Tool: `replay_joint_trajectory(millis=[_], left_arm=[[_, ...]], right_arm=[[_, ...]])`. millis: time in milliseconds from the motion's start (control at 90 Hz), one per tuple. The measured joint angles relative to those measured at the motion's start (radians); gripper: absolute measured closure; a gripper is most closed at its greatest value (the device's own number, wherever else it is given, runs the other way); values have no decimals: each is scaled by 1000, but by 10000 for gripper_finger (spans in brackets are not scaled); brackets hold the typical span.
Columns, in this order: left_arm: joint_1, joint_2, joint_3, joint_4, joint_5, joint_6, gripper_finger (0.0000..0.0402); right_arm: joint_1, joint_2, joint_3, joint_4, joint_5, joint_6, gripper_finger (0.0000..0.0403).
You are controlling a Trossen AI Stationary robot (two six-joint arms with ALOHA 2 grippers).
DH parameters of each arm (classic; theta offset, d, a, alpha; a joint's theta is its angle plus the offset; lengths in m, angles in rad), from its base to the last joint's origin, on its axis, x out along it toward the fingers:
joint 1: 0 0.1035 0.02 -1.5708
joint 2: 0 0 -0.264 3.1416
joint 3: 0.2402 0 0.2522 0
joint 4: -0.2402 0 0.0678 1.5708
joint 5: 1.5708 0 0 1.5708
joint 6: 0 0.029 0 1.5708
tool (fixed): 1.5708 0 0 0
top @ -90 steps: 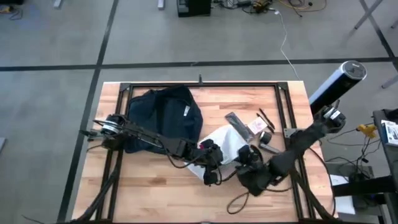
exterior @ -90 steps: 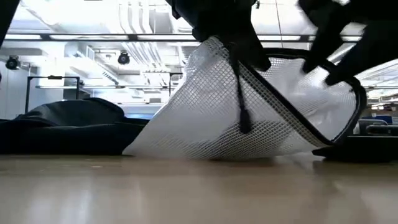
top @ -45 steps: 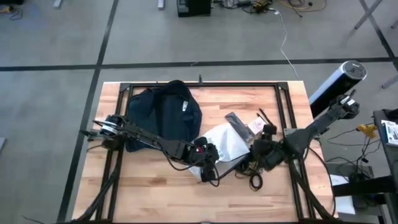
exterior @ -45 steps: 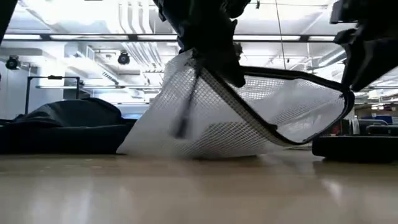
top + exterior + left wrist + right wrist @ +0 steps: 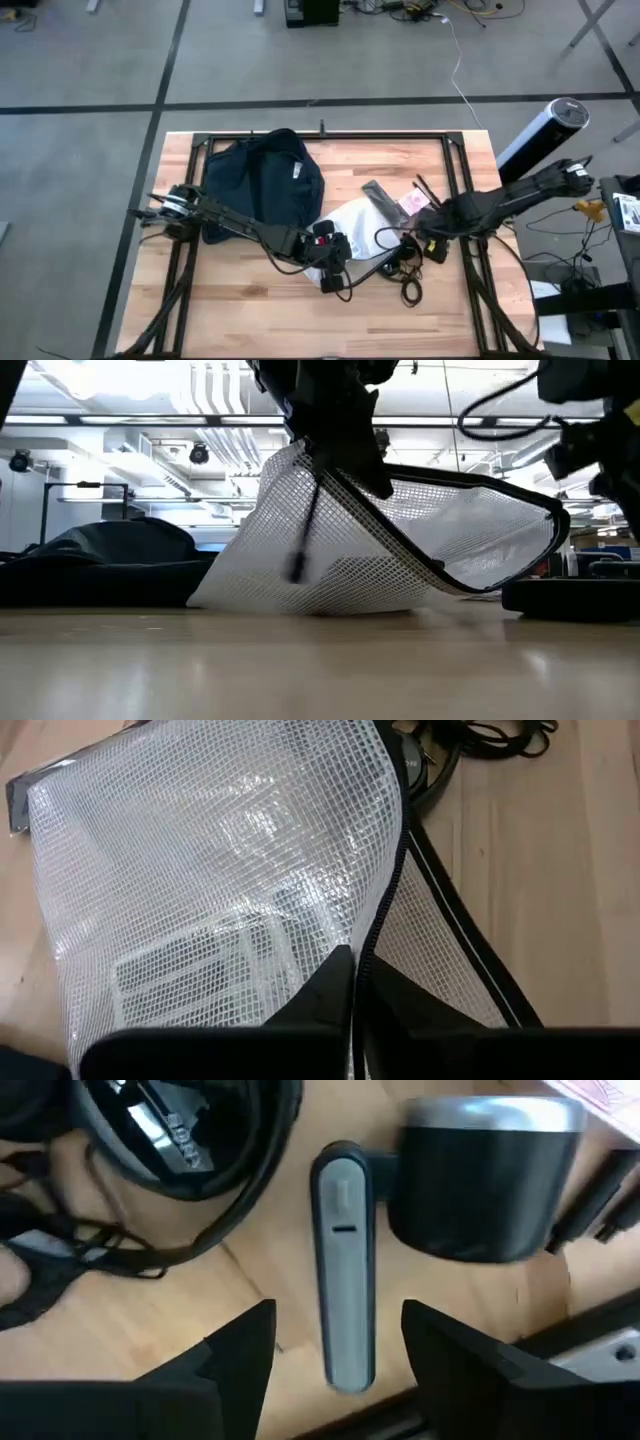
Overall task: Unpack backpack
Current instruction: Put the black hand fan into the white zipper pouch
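Left gripper [image 5: 331, 262]: sitting near the front middle of the tabletop [image 5: 250, 310], fingers pressed together and pinching the zipper edge of the mesh pouch [image 5: 362, 228].
Mesh pouch: white see-through netting with dark zipper trim; its pinched side is being held up off the tabletop, the rest is lying on the wood with the mouth gaping toward the right.
Headphones [image 5: 402, 262]: black, with looping cables, lying just right of the pouch, near the front.
Right gripper [image 5: 338, 1342]: hanging over the right part of the tabletop, fingers spread apart and holding nothing; beneath it, a grey-and-black stick-like item [image 5: 343, 1270] is lying beside a dark cylinder with a silver rim [image 5: 482, 1170].
Small items [image 5: 408, 200]: a pink-white packet and dark pens are lying behind the pouch, right of centre.
Backpack [image 5: 262, 185]: dark navy, slumped flat at the far left of the tabletop, white label facing up, well apart from the right gripper.
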Motion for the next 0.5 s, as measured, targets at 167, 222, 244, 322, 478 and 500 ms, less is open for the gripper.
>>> replay_joint_trajectory(millis=[167,222,244,322,478,500], left_arm=[[-3,-1,0,0,0,-5,402],[-3,-1,0,2,0,-8,402],[-3,-1,0,2,0,-9,402],[-3,-1,0,5,0,-9,402],[-3,-1,0,8,0,-13,402],[-3,-1,0,9,0,-16,402]], right_arm=[[1,41,-60,70,17,-2,208],[1,56,-80,92,29,-1,215],[1,62,-88,101,31,-1,219],[0,81,-108,142,30,2,236],[15,118,-128,218,-16,-96,308],[20,121,-128,224,-16,-109,321]])
